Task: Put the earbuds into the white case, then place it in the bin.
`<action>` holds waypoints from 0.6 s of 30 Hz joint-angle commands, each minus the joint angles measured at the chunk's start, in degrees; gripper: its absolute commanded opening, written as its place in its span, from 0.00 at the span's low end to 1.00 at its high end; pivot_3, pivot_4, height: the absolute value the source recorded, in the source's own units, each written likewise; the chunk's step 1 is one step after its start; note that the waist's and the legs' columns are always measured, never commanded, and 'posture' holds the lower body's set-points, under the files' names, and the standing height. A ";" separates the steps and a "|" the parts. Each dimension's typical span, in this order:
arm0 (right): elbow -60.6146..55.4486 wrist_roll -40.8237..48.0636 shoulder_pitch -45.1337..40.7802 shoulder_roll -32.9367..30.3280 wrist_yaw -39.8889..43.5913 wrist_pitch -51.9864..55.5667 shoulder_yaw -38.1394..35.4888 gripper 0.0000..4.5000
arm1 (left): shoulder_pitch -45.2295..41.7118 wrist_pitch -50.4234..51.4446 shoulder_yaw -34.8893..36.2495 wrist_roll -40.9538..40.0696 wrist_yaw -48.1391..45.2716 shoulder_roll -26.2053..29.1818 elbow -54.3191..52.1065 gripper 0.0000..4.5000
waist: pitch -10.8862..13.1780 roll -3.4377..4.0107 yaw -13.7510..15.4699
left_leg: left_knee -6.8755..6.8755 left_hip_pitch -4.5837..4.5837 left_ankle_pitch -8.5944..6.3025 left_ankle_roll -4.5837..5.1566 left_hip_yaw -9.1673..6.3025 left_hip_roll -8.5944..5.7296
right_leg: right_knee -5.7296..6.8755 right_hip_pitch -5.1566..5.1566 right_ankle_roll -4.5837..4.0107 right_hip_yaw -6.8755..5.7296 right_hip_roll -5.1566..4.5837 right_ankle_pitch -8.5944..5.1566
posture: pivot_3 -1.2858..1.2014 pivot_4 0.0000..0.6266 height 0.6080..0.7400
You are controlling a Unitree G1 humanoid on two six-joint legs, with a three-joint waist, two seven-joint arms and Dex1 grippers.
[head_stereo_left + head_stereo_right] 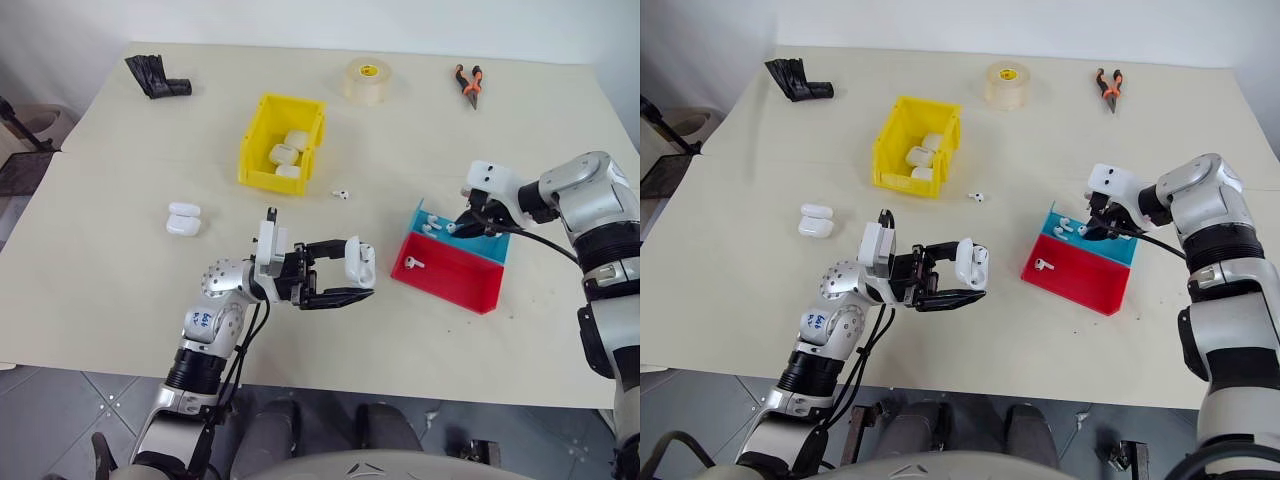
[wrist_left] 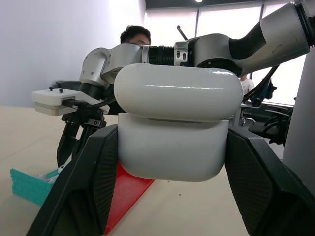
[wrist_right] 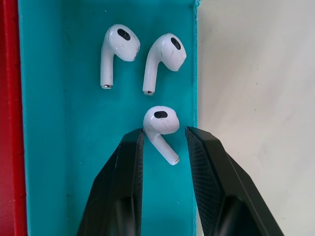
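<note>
Tabletop yellow bin (image 1: 262,145) with white cases (image 1: 286,153); blue tray (image 3: 59,147) with earbuds (image 3: 165,56).

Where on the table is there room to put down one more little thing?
There's bare table near the front edge, below the spare case. More sits between the yellow bin and the pliers, below the tape roll. It's crowded at the red tray and blue tray.

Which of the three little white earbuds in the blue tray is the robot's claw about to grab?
The tiny glossy white earbud lying between the right gripper fingers; the other two earbuds lie beyond the fingertips.
</note>
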 commanded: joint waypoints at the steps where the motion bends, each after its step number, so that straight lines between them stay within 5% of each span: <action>1: -0.33 -1.28 0.91 -0.42 -0.35 -1.88 -0.19 0.30 | -0.65 -0.03 0.43 -1.03 0.24 -0.02 -2.32 0.63 | 0.00 0.00 -0.01 | 0.00 0.00 0.00 0.00 0.00 0.00 | 0.00 0.00 0.00 0.00 0.00 0.00 | 0.52 0.24 1.00; 18: -0.42 -2.52 1.89 -0.33 0.17 -11.48 -0.40 0.30 | -0.30 0.60 0.75 -1.51 0.70 0.01 -2.98 0.63 | 0.00 0.00 -0.03 | 0.00 0.01 0.00 0.00 0.01 0.00 | 0.03 -0.01 0.00 0.01 0.00 0.00 | 0.52 0.24 1.00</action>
